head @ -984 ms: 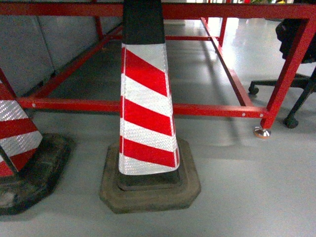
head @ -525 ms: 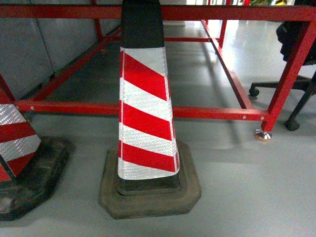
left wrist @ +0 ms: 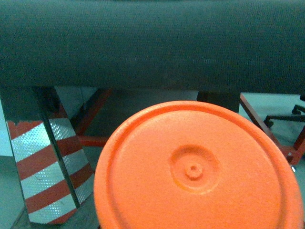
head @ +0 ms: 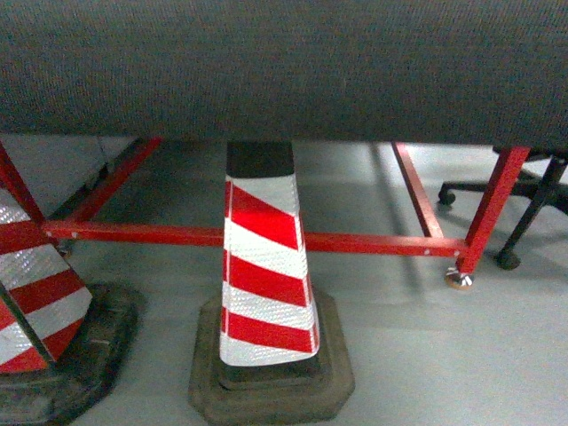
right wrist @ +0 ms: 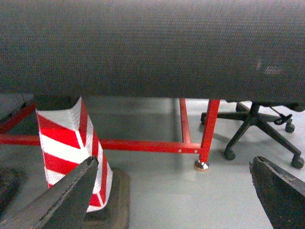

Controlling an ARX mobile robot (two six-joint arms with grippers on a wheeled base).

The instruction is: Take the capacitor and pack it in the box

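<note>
The capacitor is showing in the left wrist view, but the pale pink box is not showing in any of the three views. What is filling the top of every view is the dark mat-covered edge of the tabletop [head: 284, 71], sitting on a red metal frame [head: 266, 238] whose leg is ending in a round metal foot [head: 459, 280] on the grey floor [head: 426, 355].

In the right wrist view, the right gripper [right wrist: 174, 191] is hanging with its two dark fingers [right wrist: 62, 200] spread wide apart, nothing between them, only floor and frame showing through the gap.

In the left wrist view, the capacitor, a large round orange disc [left wrist: 198, 171] with a small raised centre, is covering the lower half of the picture and nearly all of the left fingers, which are partly open, holding the disc.

A red-and-white striped traffic cone [head: 264, 275] is standing upright on its dark rubber base [head: 271, 390], just in front of the frame's lower rail. A second striped cone [head: 31, 302] is leaning into view at the left edge. A black office chair base [head: 524, 222] on castors is standing beyond the frame leg at the right.
</note>
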